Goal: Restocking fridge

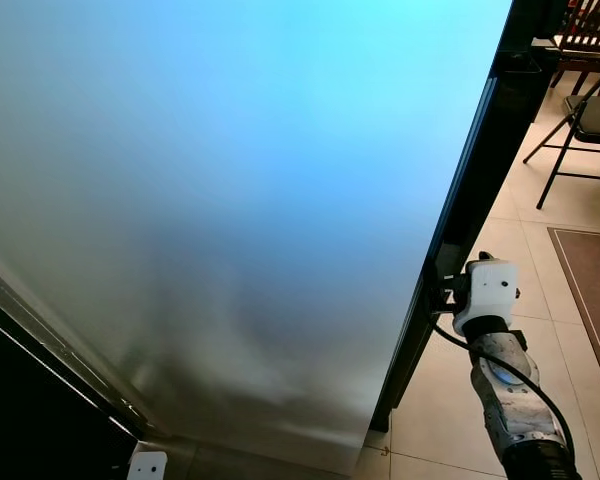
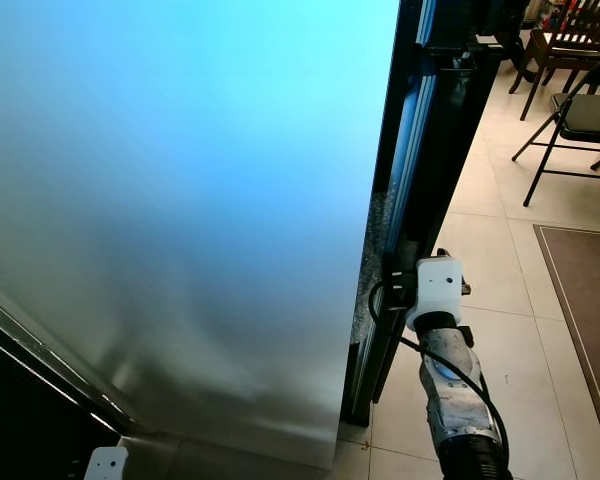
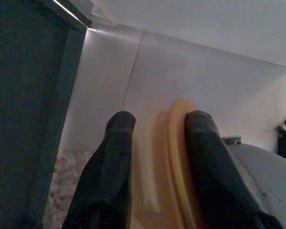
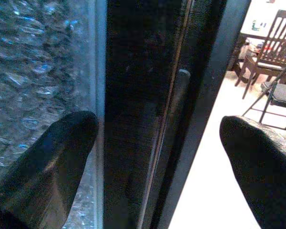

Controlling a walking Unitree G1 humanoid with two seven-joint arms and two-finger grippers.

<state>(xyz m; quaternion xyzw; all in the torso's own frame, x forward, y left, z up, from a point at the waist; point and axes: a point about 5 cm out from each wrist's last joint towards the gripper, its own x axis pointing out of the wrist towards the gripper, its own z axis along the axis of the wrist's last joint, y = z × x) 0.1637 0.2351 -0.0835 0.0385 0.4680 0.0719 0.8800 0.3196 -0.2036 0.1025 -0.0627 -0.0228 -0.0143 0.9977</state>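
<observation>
The fridge's brushed-steel door (image 1: 230, 200) stands close in front of me, and its black side edge (image 1: 470, 190) runs down on the right. My right arm (image 1: 485, 295) reaches to that edge low down. In the right wrist view my right gripper (image 4: 157, 138) is open, one finger (image 4: 62, 143) toward the textured inner face and the other on the room side, with the black edge (image 4: 148, 95) between them. My left gripper (image 3: 155, 119) is low beside the steel panel, shut on a pale yellow flat object (image 3: 174, 143).
A beige tiled floor (image 1: 510, 260) lies to the right of the door, with a brown rug (image 1: 590, 290) on it. A black folding chair (image 1: 585, 120) and a wooden chair (image 1: 590, 30) stand farther back on the right. A dark opening (image 1: 30, 400) sits at lower left.
</observation>
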